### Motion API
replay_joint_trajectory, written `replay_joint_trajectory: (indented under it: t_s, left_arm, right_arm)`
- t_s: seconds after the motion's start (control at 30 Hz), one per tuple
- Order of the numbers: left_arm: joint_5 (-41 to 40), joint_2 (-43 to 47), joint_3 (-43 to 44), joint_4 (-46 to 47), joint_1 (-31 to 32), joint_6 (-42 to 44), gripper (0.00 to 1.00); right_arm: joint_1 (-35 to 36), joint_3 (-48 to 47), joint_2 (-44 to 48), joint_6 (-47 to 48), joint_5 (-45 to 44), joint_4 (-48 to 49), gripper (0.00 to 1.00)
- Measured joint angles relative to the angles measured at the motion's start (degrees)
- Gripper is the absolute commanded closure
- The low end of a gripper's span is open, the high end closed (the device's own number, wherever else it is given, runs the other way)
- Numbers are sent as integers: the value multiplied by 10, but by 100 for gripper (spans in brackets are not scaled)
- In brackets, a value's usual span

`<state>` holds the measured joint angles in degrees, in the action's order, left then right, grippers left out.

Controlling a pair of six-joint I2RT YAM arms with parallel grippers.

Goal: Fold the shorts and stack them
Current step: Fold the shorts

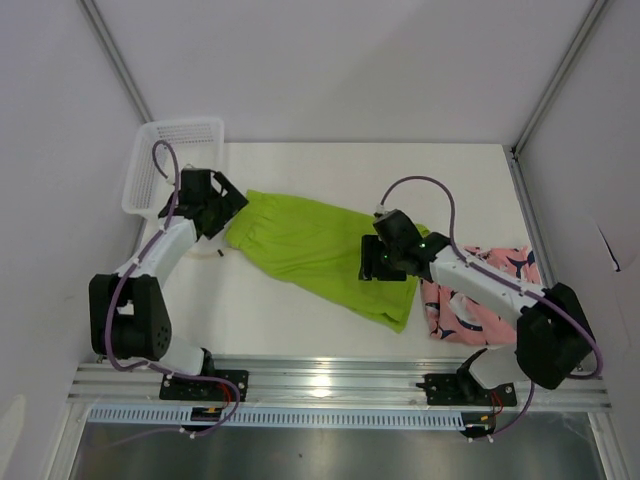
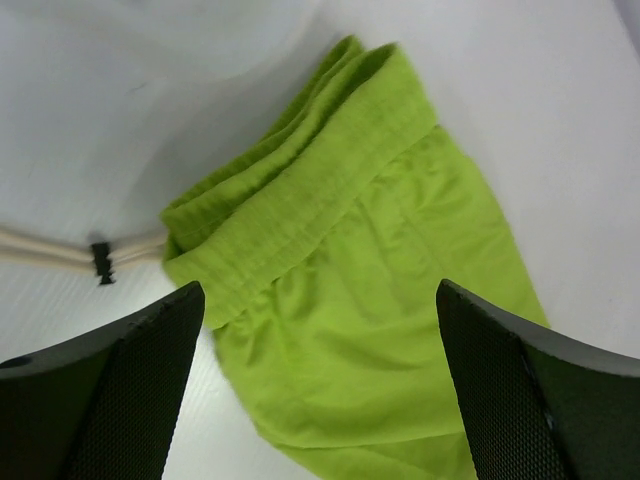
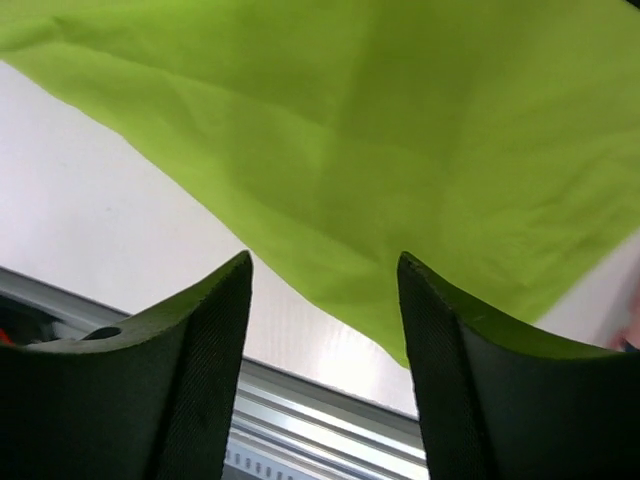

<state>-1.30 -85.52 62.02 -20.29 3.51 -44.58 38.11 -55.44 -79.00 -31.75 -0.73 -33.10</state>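
Observation:
The lime green shorts (image 1: 310,245) lie spread across the middle of the table, waistband toward the left. The pink fish-print shorts (image 1: 480,300) lie crumpled at the right, partly under my right arm. My left gripper (image 1: 225,205) is open just above the waistband end of the green shorts (image 2: 330,250), holding nothing. My right gripper (image 1: 375,265) is open above the hem end of the green shorts (image 3: 380,150), near their front edge, holding nothing.
A white mesh basket (image 1: 170,165) stands at the back left, beside the left arm. The green shorts' cream drawstring (image 2: 60,250) trails on the table to the left. The metal rail (image 1: 330,380) runs along the table's near edge.

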Motion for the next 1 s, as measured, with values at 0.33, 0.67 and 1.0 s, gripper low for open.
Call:
replay_joint_trajectory:
  t_s: [0.33, 0.67, 1.0]
  left_arm:
    - [4, 177, -214, 18, -10, -41, 2]
    - [3, 261, -248, 20, -32, -49, 2]
    - [18, 280, -273, 15, -73, -44, 2]
  right_arm:
    - [10, -220, -255, 7, 117, 116, 76]
    - [10, -480, -529, -127, 300, 301, 100]
    - [29, -727, -724, -127, 289, 118, 100]
